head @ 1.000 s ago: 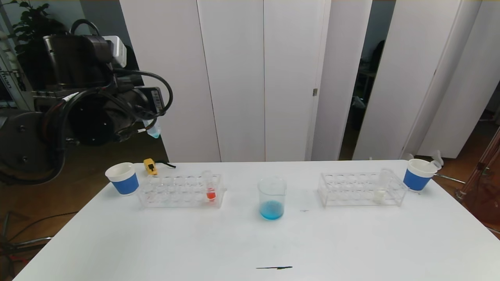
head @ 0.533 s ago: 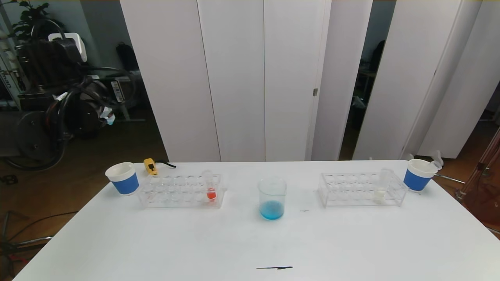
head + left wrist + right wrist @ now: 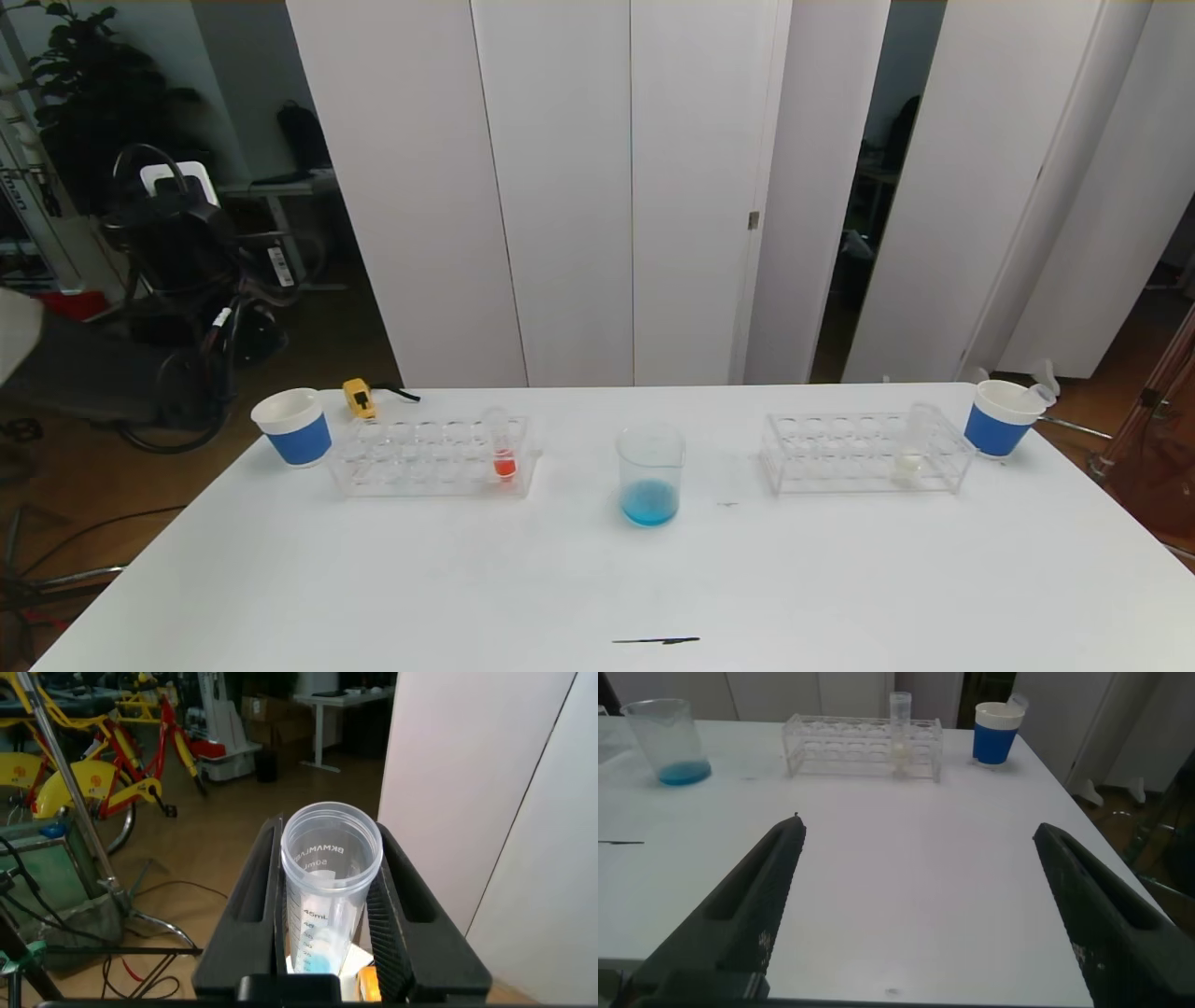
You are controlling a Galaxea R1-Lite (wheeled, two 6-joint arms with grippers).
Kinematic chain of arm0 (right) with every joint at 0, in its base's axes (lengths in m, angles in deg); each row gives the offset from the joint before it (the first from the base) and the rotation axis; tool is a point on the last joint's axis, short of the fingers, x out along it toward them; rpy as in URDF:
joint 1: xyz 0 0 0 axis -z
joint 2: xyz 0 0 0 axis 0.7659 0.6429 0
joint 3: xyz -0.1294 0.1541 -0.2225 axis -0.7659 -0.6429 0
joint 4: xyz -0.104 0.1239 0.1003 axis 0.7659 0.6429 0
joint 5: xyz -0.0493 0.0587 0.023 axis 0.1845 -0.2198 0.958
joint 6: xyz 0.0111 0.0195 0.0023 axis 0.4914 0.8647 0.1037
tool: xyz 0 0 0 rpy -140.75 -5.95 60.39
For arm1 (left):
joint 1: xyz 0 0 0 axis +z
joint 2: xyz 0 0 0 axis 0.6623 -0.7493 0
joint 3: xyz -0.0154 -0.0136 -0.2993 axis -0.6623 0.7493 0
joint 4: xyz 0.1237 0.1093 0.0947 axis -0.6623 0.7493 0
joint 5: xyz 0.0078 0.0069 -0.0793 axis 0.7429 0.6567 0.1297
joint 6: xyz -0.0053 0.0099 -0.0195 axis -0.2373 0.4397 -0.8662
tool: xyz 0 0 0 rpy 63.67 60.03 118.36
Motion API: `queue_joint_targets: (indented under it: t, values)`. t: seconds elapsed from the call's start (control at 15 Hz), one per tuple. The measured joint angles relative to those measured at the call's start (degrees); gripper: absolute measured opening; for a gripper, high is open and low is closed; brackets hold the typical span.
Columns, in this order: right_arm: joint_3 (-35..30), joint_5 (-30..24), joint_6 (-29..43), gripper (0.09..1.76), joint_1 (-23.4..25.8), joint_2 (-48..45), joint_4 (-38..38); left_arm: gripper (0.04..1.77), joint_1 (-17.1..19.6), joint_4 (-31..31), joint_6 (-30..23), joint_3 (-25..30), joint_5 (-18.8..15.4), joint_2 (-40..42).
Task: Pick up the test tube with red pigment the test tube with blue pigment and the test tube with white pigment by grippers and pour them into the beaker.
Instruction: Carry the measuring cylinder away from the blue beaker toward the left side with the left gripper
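1. Left gripper (image 3: 327, 952) off the table's left edge, pinching blue tube (image 3: 329, 896); leftover drops may spill onto floor.
2. Right gripper (image 3: 920, 915) spread wide near front right edge; well clear of white tube (image 3: 907, 464) and rack (image 3: 864, 455).
3. Beaker (image 3: 650, 474) mid-table, blue inside; red tube (image 3: 502, 453) racked left.

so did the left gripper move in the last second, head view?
Yes. The left gripper, shut on the test tube with blue pigment, has swung left and away from the white wall panels, off beyond the table edge.
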Motion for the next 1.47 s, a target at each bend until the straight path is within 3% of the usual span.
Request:
queue_joint_targets:
  t: [0.6, 1.47]
  values:
    - [0.0, 0.0, 0.0, 1.75, 0.0, 0.0, 0.0, 0.58, 3.3, -6.6, -1.0, 5.3, -0.5, -8.8]
    - [0.0, 0.0, 0.0, 1.75, 0.0, 0.0, 0.0, 0.58, 3.2, -8.8, -2.7, 3.4, -2.3, -18.5]
